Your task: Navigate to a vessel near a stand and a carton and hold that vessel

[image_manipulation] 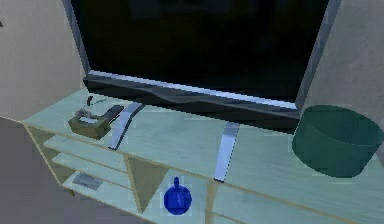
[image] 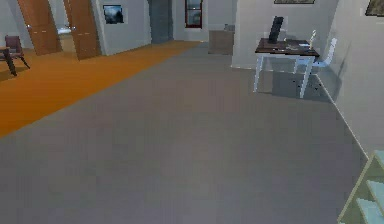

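Note:
A pale green stand [image_manipulation: 185, 135] runs across the arm side view and carries a large dark television [image_manipulation: 200, 45]. On the stand's top at the right sits a round dark green vessel [image_manipulation: 338, 140] with an open mouth. A small brownish box [image_manipulation: 90, 122] lies on the top at the left end. A small blue object [image_manipulation: 176, 197], round with a narrow neck, stands in a lower compartment. The stand's corner [image: 368, 195] also enters the forward view's bottom right.
Ahead lies wide grey floor [image: 190, 130], with an orange floor strip [image: 60, 85] at the left leading to wooden doors [image: 82, 25]. A white-legged desk [image: 285, 55] with a laptop stands at the far right wall. A carton [image: 221, 40] sits by the far wall.

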Controlling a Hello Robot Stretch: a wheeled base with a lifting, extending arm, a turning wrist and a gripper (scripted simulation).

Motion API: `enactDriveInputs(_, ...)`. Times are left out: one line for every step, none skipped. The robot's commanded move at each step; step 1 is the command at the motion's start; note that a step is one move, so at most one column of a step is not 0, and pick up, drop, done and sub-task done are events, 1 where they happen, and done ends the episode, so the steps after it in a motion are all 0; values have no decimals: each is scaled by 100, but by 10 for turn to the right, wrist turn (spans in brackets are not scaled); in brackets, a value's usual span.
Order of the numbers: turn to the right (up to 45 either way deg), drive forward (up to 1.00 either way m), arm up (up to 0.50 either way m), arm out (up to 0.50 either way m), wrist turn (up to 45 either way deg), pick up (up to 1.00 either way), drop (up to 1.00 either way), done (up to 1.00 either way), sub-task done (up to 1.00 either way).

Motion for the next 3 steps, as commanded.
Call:
enactDriveInputs(0, 0, 32, 0, 0, 0, 0, 0, 0)
enactDriveInputs(0, 0, 0, 40, 0, 0, 0, 0, 0)
enactDriveInputs(0, 0, 0, 0, 450, 0, 0, 0, 0)
